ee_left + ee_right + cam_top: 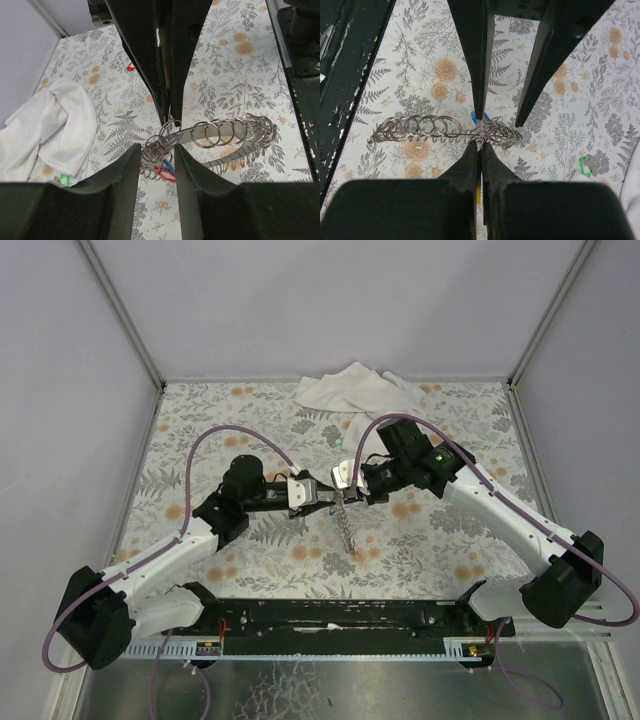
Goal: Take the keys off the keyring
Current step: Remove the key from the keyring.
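**A:** What is held, and by what?

**B:** The keyring (225, 131), a long chain of thin silvery metal rings, is pinched at one ring by the right gripper (480, 147), whose fingers are pressed together. That end is lifted above the middle of the flower-patterned table (235, 75), and the rest is seen trailing down towards it. The left gripper (157, 150) is set just opposite, its fingers spread a little about the bunched rings. Whether its pads touch anything cannot be told.

**A:** How is the step best done?

**B:** One key should be singled out, it is judged. The blue-headed key (472, 116) would best be taken by its head alone, with no neighbouring ring caught. It should then be worked round its ring against a firm pinch on the right. By a straight pull the whole chain would only be dragged along.

**A:** And the count?

**B:** One chain, one crumpled white cloth (55, 125) and two grippers are counted. Four keys are counted:
- The blue-headed one hangs in the bunch.
- A small red-headed key (161, 173) hangs there with it.
- A green-headed key (64, 178) lies loose beside the cloth.
- A second red key (131, 66) lies loose farther off.

A yellowish sliver is seen below the right fingers. Whether it is a brass key cannot be told.
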Available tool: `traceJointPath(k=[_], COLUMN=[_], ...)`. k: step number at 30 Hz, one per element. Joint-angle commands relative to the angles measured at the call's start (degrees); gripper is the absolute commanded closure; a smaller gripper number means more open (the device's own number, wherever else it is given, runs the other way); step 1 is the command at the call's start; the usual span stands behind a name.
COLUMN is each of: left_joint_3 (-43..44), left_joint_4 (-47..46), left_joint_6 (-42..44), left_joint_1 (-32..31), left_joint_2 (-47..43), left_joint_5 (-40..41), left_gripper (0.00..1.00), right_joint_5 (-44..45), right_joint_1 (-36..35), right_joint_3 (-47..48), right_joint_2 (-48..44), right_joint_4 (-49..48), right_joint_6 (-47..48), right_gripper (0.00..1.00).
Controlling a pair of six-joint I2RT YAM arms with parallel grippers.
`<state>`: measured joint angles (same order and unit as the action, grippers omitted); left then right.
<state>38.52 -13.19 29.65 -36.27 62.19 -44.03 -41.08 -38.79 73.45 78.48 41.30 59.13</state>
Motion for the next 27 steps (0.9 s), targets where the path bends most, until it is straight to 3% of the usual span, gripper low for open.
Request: traceJointPath(k=[1, 21, 24, 27], left_joint_3=[3.0, 3.8, 3.9, 4.3], left_joint_4=[-1.7, -4.5, -4.2, -2.9], left_joint_6=[0.3, -3.1, -3.1, -2.5], left_joint_1=[0.3, 0.2, 0.2, 0.2], left_joint_2=[1.8, 4.4, 4.5, 4.6], left_joint_5=[-2.7, -6.8, -7.2, -7.2], left_gripper=[0.68, 0.77, 0.83, 0.95], right_joint_5=[-1.1, -1.2, -1.1, -0.8], right_joint_1=[0.1, 0.1, 0.1, 0.1], right_joint_3=[2.8, 2.4, 2.4, 2.3], right_joint_2=[-1.7, -1.5, -1.5, -1.6], right_joint_4=[-2.2, -2.5, -2.5, -2.5], right_joint_6=[0.6, 0.5, 0.5, 0.6], right_gripper=[1.0, 1.0, 1.0, 1.0])
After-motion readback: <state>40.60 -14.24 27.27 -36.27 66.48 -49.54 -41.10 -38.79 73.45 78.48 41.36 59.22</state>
